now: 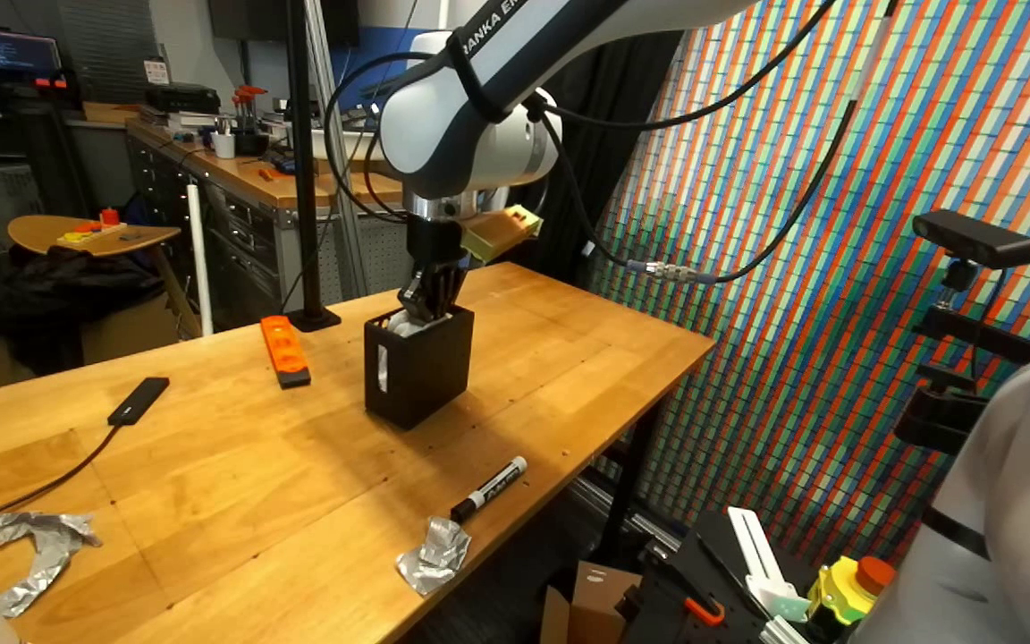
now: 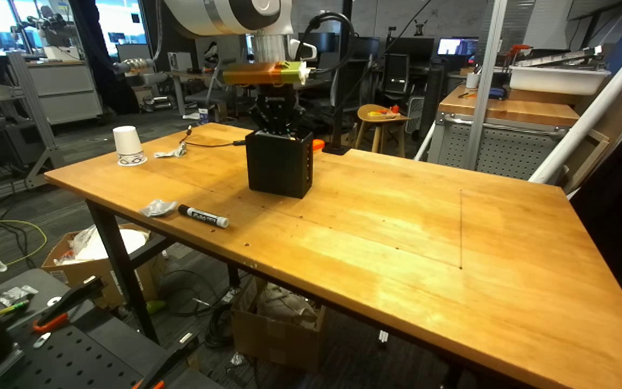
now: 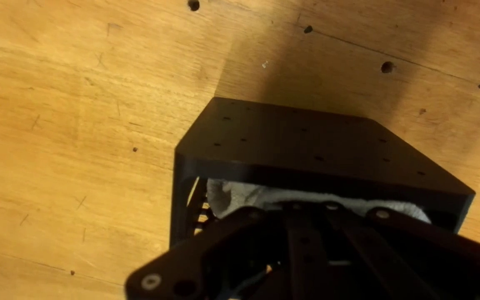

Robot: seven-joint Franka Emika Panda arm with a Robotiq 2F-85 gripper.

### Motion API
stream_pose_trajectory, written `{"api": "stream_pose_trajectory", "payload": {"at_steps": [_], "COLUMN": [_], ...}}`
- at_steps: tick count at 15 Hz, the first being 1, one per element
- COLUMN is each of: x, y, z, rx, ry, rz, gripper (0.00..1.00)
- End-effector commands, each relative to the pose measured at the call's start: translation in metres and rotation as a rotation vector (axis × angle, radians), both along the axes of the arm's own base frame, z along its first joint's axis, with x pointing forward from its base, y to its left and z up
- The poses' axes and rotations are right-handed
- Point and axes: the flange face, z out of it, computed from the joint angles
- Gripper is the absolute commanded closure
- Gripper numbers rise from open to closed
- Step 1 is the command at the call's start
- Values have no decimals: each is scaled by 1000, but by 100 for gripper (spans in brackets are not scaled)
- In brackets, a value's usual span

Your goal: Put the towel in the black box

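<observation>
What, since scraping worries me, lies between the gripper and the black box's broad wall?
The towel: in the wrist view, a pale strip of it shows between the gripper and one broad wall of the black box.

The gripper [image 2: 279, 129] points straight down at the black box [image 2: 276, 166], its tip hidden behind the rim! Marker [image 2: 203, 215] and crumpled foil [image 2: 158, 208] lie by the near edge of the table [image 2: 397, 221], paper cup [image 2: 128, 143] beside the left edge.

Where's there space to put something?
On the table, the biggest bare patch runs from the box to the end farthest from the cup. A smaller one lies between the box, hub and marker. It's crowded where the gripper reaches into the box and where foil lies by the marker.
</observation>
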Motion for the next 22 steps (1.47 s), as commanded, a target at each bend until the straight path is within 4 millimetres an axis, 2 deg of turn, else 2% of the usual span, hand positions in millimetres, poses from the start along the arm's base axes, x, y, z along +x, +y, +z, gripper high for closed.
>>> {"api": "stream_pose_trajectory", "payload": {"at_steps": [1,13,17,22], "x": [4,9,24,44], "y": [6,1,3,2], "z": [-3,-38,-32,-46], "rx": [-9,-34,-41,-46], "ry": [-2,99,99,116], "rz": [34,34,27,16], "gripper": [98,98,98,98]}}
